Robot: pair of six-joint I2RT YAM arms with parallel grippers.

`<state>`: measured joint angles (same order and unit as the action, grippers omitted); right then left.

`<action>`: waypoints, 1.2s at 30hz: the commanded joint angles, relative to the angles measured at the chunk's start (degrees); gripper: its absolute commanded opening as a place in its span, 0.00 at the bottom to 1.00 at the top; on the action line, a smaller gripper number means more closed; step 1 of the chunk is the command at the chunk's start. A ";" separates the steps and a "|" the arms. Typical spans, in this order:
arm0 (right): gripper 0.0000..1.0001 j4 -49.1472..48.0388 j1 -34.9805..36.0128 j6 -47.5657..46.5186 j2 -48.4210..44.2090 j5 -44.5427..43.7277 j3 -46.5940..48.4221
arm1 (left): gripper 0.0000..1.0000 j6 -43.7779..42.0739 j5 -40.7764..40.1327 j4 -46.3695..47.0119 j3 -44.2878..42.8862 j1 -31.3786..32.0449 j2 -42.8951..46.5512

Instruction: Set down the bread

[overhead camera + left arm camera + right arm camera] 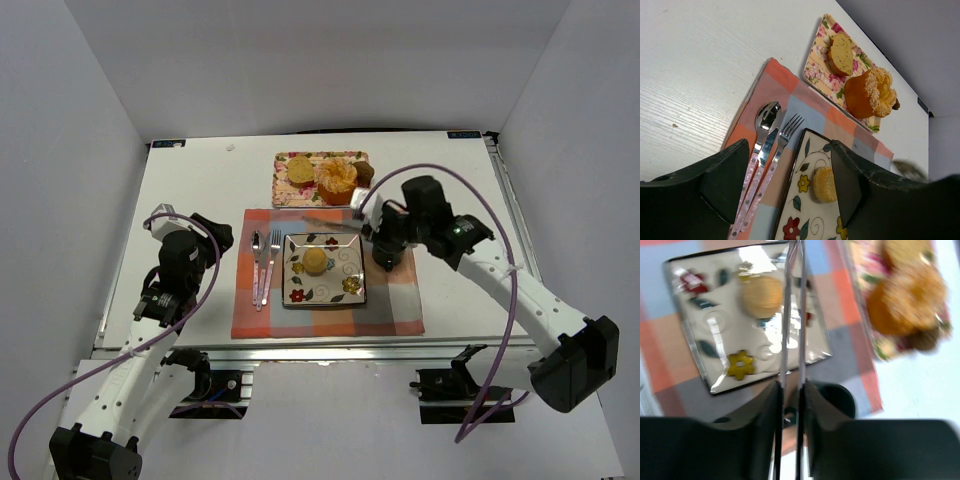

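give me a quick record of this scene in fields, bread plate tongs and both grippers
bread: small golden bun, on the plate
plate: square, floral, on checked placemat
right gripper: shut on metal tongs, held over the plate
left gripper: open, empty, left of the cutlery
tray: at the back, with paler bread and ring cake

The white table bears a checked placemat beneath the right claw, and a floral tray just beyond it.

Ring cake on floral tray
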<state>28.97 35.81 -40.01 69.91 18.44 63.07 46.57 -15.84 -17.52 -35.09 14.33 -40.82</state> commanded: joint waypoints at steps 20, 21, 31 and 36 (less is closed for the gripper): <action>0.00 -17.10 -44.51 37.72 15.08 -9.20 -5.05 | 0.76 -0.34 0.81 1.17 0.55 -0.18 -0.22; 0.00 -18.93 -44.51 38.07 15.60 -9.90 -7.15 | 0.76 -0.42 0.89 1.17 0.46 -0.26 -0.40; 0.21 -25.10 -44.86 37.20 22.37 -13.96 -14.11 | 0.76 -0.86 0.72 1.08 -0.86 -0.18 -1.98; 0.42 -26.25 -44.87 35.53 24.66 -12.20 -15.69 | 0.76 -0.51 0.54 0.82 -0.50 -0.26 -1.64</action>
<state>5.30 -8.80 -3.40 93.93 6.17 48.36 46.35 -15.59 -17.47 -35.07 14.33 -42.98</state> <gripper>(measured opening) 0.389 0.756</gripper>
